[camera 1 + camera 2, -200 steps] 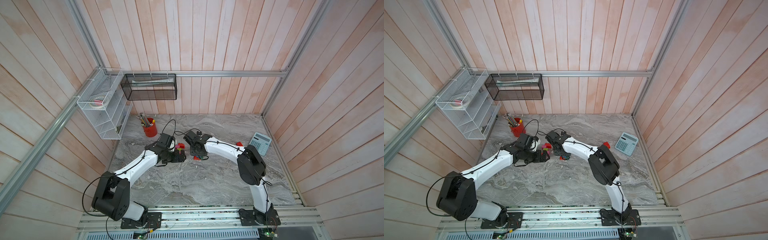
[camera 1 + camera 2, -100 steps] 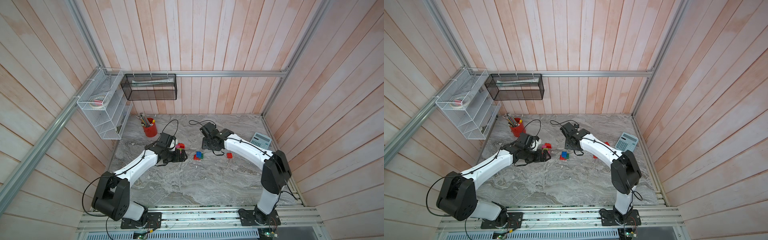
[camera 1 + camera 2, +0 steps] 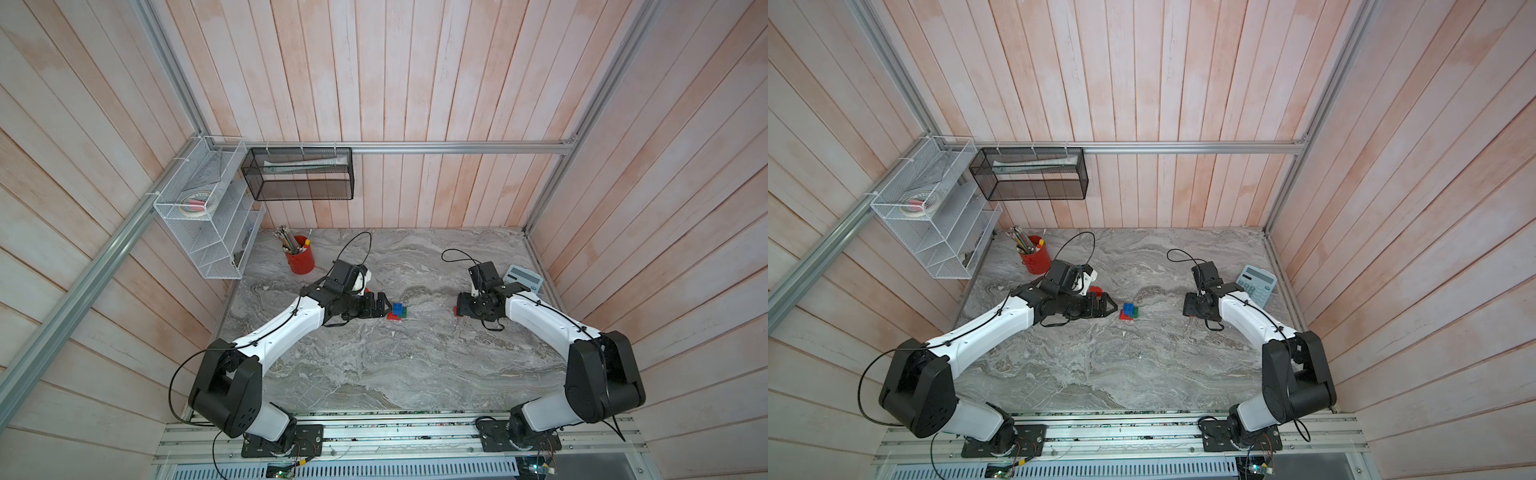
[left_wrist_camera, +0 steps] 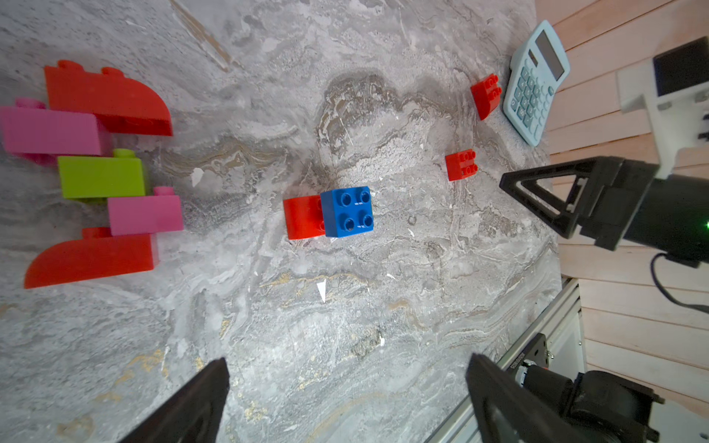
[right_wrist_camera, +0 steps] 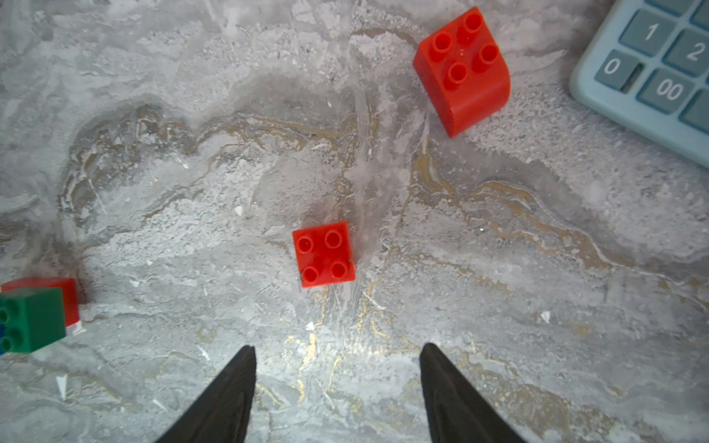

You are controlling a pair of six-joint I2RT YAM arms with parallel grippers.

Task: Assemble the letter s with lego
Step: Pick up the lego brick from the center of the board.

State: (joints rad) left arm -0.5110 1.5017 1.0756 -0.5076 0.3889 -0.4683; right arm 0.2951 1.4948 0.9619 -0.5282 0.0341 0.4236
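Right fingers (image 5: 230, 395) stand apart near small red brick (image 5: 324, 255)

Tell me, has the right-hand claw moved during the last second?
Yes. The right gripper has swung away from the blue brick toward the calculator, jaws open.

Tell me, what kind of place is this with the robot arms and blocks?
Probably a robot lab booth set up like a desk: plank walls on a metal frame, a marble-look tabletop, a red pencil cup and a calculator.
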